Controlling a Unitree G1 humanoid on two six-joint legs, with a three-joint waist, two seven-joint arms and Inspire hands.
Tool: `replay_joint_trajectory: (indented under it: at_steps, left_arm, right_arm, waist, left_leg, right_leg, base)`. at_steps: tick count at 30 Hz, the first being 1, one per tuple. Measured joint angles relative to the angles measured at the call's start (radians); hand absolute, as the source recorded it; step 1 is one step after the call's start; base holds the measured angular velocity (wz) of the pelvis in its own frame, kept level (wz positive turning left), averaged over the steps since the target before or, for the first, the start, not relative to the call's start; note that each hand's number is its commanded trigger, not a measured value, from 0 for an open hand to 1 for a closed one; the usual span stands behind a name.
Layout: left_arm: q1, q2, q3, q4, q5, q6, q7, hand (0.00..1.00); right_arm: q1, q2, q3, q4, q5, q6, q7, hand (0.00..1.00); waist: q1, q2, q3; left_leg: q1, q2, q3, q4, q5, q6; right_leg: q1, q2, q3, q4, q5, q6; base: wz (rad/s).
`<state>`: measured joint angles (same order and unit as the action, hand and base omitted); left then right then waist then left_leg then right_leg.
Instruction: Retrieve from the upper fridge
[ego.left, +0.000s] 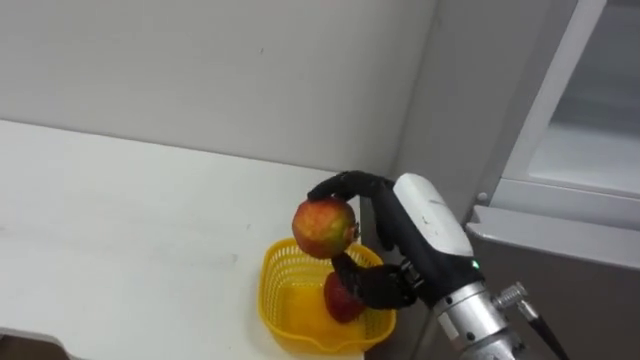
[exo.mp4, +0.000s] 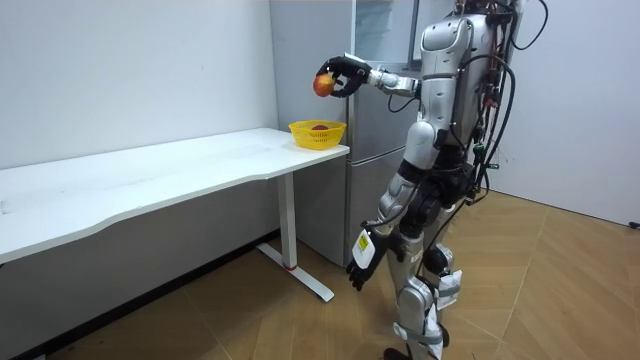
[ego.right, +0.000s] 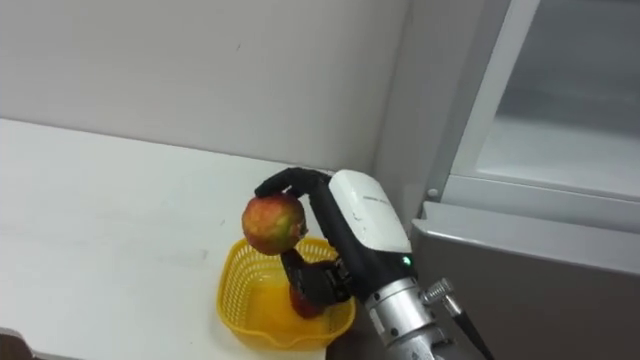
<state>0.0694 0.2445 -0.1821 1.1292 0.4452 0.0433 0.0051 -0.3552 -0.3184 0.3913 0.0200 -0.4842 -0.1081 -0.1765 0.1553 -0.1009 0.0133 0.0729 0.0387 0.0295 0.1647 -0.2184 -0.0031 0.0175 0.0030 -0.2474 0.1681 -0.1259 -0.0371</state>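
Right now your right hand (ego.left: 415, 235) is curled around the red-and-yellow fruit (ego.left: 324, 228), with the fingers arched over its top and the thumb tucked underneath. It holds the fruit in the lower middle of the left eye view, just above the yellow basket (ego.left: 270, 270). Treat the fruit as light but firm, with a smooth, rounded skin that could roll out of a loose grip. It would likely bruise if squeezed hard or dropped from height. The hold you have, across its widest part from above and below, looks like the sound one. The basket is an open mesh one standing near the edge of the white table (ego.left: 120, 220), beside the grey fridge (ego.left: 560, 230) at the right of the frame. It already holds one darker red fruit (ego.left: 340, 300) on its right side, and the left part of its floor is bare. Your left hand (exo.mp4: 362, 262) hangs by your thigh in the room view, open and empty.
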Motion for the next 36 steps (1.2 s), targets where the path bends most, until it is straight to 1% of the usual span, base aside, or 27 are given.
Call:
replay_joint_trajectory:
  at_steps: [1, 4, 6, 9, 15, 17, 20, 24, 25, 26, 28, 36]
  left_arm:
    - [0.000, 0.000, 0.000, 0.000, 0.000, 0.000, -0.001, 0.00]
    - [-0.001, 0.000, -0.006, 0.000, -0.001, 0.001, -0.011, 0.00]
    - [0.000, 0.000, -0.011, 0.000, -0.001, 0.004, -0.012, 0.00]
    - [-0.004, -0.001, -0.010, 0.000, -0.001, 0.015, -0.013, 0.00]
    - [-0.009, 0.000, -0.009, -0.004, 0.001, 0.021, -0.016, 0.00]
    - [-0.011, 0.000, -0.009, -0.009, 0.001, 0.021, -0.016, 0.00]
    - [-0.018, 0.000, -0.009, -0.011, 0.001, 0.021, -0.015, 0.00]
    - [-0.021, 0.000, -0.010, -0.013, 0.000, 0.021, -0.010, 0.00]
    - [-0.021, 0.000, -0.010, -0.013, 0.000, 0.021, -0.009, 0.00]
    - [-0.021, 0.000, -0.010, -0.013, 0.000, 0.021, -0.008, 0.00]
    - [-0.020, 0.000, -0.010, -0.012, 0.001, 0.022, -0.008, 0.00]
    - [-0.020, -0.001, -0.007, -0.034, 0.004, 0.022, -0.008, 0.00]
  right_arm:
    - [0.000, 0.000, 0.005, 0.009, 0.000, 0.000, 0.006, 1.00]
    - [-0.002, 0.000, 0.031, 0.056, 0.000, 0.002, 0.028, 1.00]
    - [-0.011, -0.001, 0.052, 0.092, -0.009, 0.015, 0.032, 1.00]
    - [-0.028, -0.002, 0.058, 0.125, -0.039, 0.024, 0.037, 1.00]
    - [-0.073, -0.001, 0.059, 0.190, -0.058, 0.045, 0.037, 1.00]
    - [-0.080, -0.001, 0.059, 0.202, -0.059, 0.045, 0.037, 1.00]
    - [-0.081, -0.001, 0.059, 0.206, -0.062, 0.045, 0.037, 1.00]
    - [-0.080, -0.001, 0.060, 0.252, -0.062, 0.045, 0.036, 1.00]
    - [-0.080, -0.001, 0.060, 0.261, -0.062, 0.045, 0.036, 0.70]
    - [-0.079, -0.001, 0.061, 0.272, -0.062, 0.045, 0.036, 0.00]
    - [-0.079, -0.001, 0.061, 0.275, -0.063, 0.045, 0.036, 0.00]
    - [-0.079, 0.002, 0.061, 0.285, -0.077, 0.045, 0.027, 0.00]
  waist:
    - [0.001, 0.000, 0.0001]
    - [0.019, -0.001, 0.0001]
    - [0.028, -0.001, 0.0009]
    - [0.042, -0.003, 0.0003]
    - [0.044, -0.007, 0.0013]
    - [0.044, -0.010, 0.0010]
    - [0.044, -0.013, 0.0032]
    - [0.044, -0.012, 0.0042]
    - [0.044, -0.012, 0.0044]
    - [0.044, -0.011, 0.0053]
    - [0.044, -0.009, 0.0063]
    - [0.045, -0.010, 0.0059]
  left_leg:
    - [-0.001, 0.000, -0.001, 0.000, 0.000, 0.000]
    - [-0.005, -0.001, -0.004, 0.002, 0.000, 0.000]
    - [-0.012, -0.002, -0.006, 0.004, 0.000, 0.000]
    - [-0.026, -0.003, -0.008, 0.006, 0.000, 0.000]
    - [-0.032, -0.004, -0.013, 0.007, 0.000, 0.000]
    - [-0.032, -0.004, -0.013, 0.007, 0.000, 0.000]
    - [-0.034, -0.004, -0.014, 0.007, 0.000, 0.000]
    - [-0.034, -0.004, -0.018, 0.007, 0.000, 0.000]
    - [-0.035, -0.004, -0.019, 0.007, 0.000, 0.000]
    - [-0.035, -0.004, -0.019, 0.007, 0.000, 0.000]
    - [-0.037, -0.004, -0.019, 0.007, 0.000, 0.000]
    - [-0.044, -0.005, -0.021, 0.016, 0.001, 0.000]
  right_leg:
    - [0.000, 0.000, -0.001, 0.000, 0.000, 0.000]
    - [-0.002, 0.001, -0.002, 0.000, 0.000, 0.000]
    - [-0.006, 0.000, -0.006, 0.001, 0.000, 0.000]
    - [-0.018, 0.001, -0.009, 0.000, 0.000, 0.000]
    - [-0.019, 0.000, -0.018, 0.000, 0.000, 0.000]
    - [-0.019, 0.000, -0.019, 0.000, 0.000, 0.000]
    - [-0.020, 0.000, -0.023, -0.002, 0.000, 0.000]
    - [-0.018, -0.001, -0.029, -0.002, 0.000, 0.000]
    - [-0.018, -0.001, -0.029, -0.003, 0.000, 0.000]
    - [-0.019, -0.001, -0.030, -0.003, 0.000, 0.000]
    - [-0.020, -0.001, -0.030, -0.004, 0.000, 0.000]
    - [-0.019, 0.000, -0.030, -0.017, 0.000, 0.000]
  base:
    - [0.04]
    - [0.04]
    - [0.05]
    - [0.02]
    - [0.04]
    - [0.00]
    - [0.00]
    - [0.03]
    - [0.03]
    - [0.00]
    - [0.00]
    - [0.00]
